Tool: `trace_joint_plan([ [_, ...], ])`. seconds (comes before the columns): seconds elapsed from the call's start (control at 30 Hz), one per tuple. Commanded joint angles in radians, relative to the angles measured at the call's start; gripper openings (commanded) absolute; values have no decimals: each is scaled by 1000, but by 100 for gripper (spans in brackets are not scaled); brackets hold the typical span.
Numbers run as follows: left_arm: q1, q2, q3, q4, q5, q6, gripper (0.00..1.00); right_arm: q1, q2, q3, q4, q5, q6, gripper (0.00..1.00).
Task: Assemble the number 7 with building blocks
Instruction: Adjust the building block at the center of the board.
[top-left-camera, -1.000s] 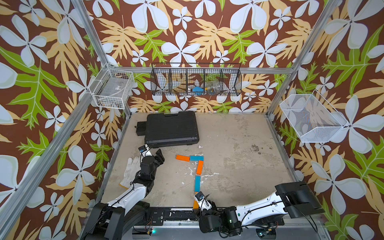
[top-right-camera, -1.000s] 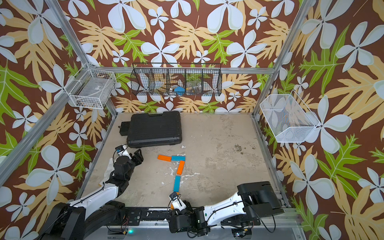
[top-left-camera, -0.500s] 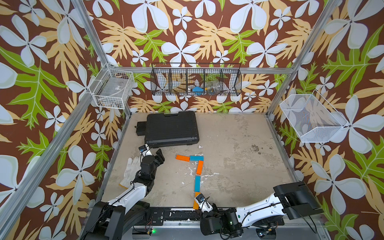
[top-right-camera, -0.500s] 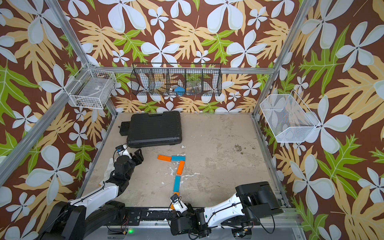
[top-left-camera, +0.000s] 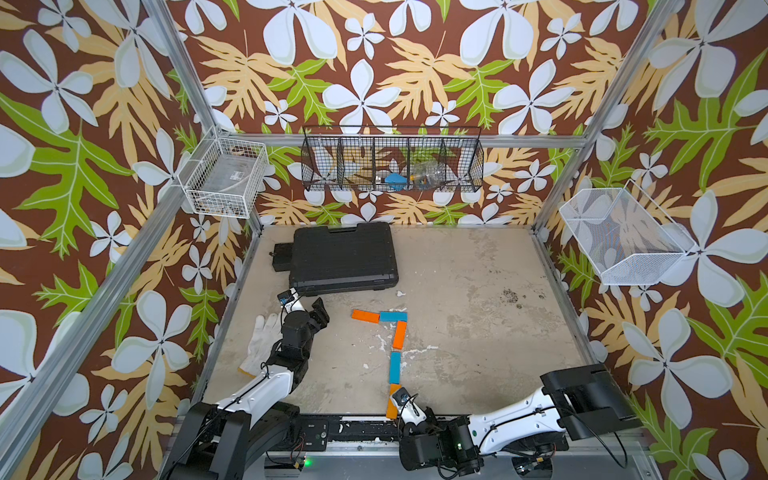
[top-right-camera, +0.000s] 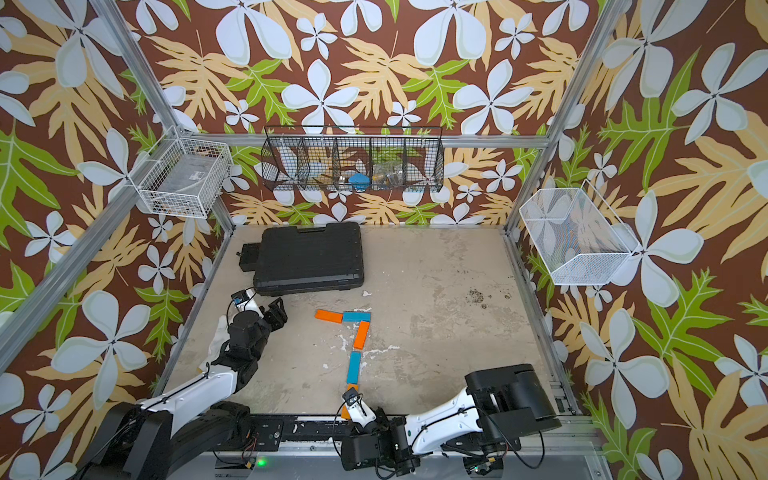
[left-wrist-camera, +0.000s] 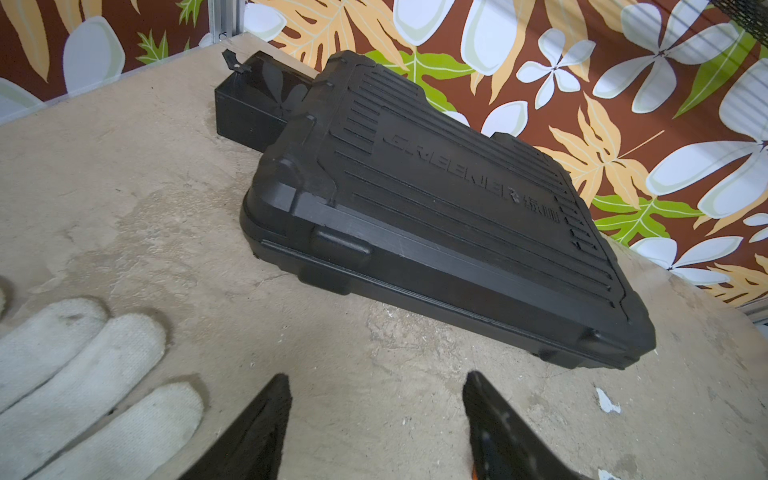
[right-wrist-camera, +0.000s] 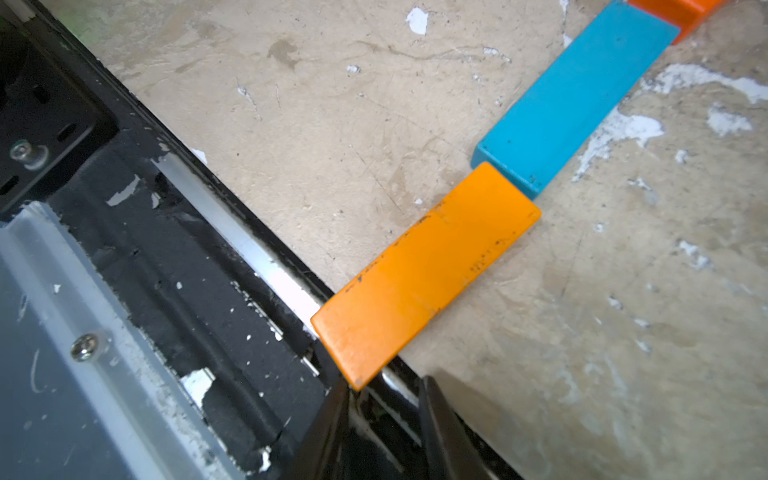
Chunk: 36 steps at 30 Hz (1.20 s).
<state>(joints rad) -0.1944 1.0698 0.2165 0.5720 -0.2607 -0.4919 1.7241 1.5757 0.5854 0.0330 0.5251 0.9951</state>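
Table (top-left-camera: 478, 332), read as a clock face with 12 at the back wall.

Number 7 (top-right-camera: 360, 336) lies flat near centre, made of five blocks.
- Cross stroke: top orange bar (top-left-camera: 365, 316) on the 9 o'clock side, top blue bar (top-left-camera: 392, 316) touching its 3 o'clock end.
- Stem runs toward 6 o'clock: middle orange bar (top-left-camera: 399, 335), then lower blue bar (top-left-camera: 395, 367), then bottom orange bar (top-left-camera: 390, 405).
- Bottom orange bar is canted toward 7 o'clock and partly hidden under the right wrist in both top views.

Right wrist view: the bottom orange bar meets most of the near end of the lower blue bar. It is shifted slightly sideways, nearly in line. Its near end overhangs the table edge above the black rail (right-wrist-camera: 208, 266).

Right gripper (right-wrist-camera: 384, 392) sits at the 6 o'clock edge. Jaws nearly together with a narrow slot left, nothing between them. One fingertip (right-wrist-camera: 336, 401) sits at the bar's overhanging corner; cannot tell whether it touches.

Left gripper (left-wrist-camera: 376, 395) sits at 9 o'clock of the cross stroke, apart from it. Jaws spread wide and empty, pointing toward 1 o'clock.

Black case (left-wrist-camera: 436, 216) lies at 11 o'clock, with a small black box (top-left-camera: 282, 257) against its 9 o'clock side. White glove (left-wrist-camera: 83, 374) lies at 8 o'clock, beside the left arm.
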Motion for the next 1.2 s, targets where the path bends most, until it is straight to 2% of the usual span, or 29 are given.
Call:
trace_joint_plan([
  [0.0, 2, 1, 4, 11, -1, 3, 69, -8, 10, 8, -10, -1, 10, 32],
  [1.17, 2, 6, 6, 12, -2, 3, 69, -69, 1, -46, 25, -20, -3, 31],
])
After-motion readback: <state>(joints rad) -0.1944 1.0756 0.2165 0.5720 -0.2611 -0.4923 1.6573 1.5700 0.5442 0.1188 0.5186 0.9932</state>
